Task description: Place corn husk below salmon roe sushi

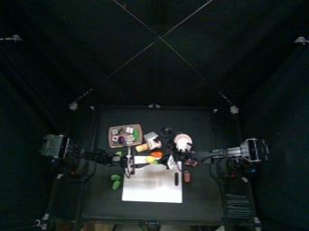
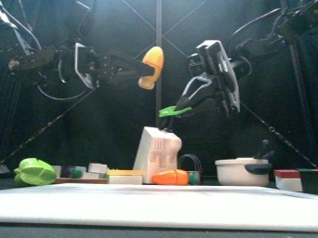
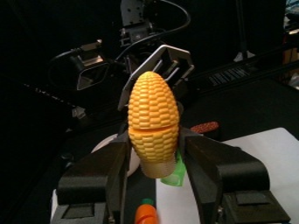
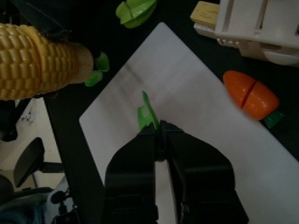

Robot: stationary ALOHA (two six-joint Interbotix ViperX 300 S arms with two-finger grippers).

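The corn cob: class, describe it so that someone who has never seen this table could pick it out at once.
Look above the small black table, where two black arms meet in mid-air. The left gripper holds the corn cob there, clear of everything on the table. It is the only yellow, kernel-covered cone, unlike the green strip in the right gripper.

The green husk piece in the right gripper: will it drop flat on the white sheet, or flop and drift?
The husk piece looks thin and leaf-like, so probably light but stiff. Pinched in the right gripper, only a small tip shows, so it may cling to a jaw on release. Over the white sheet, it could bounce off target; lowering close first seems wise.
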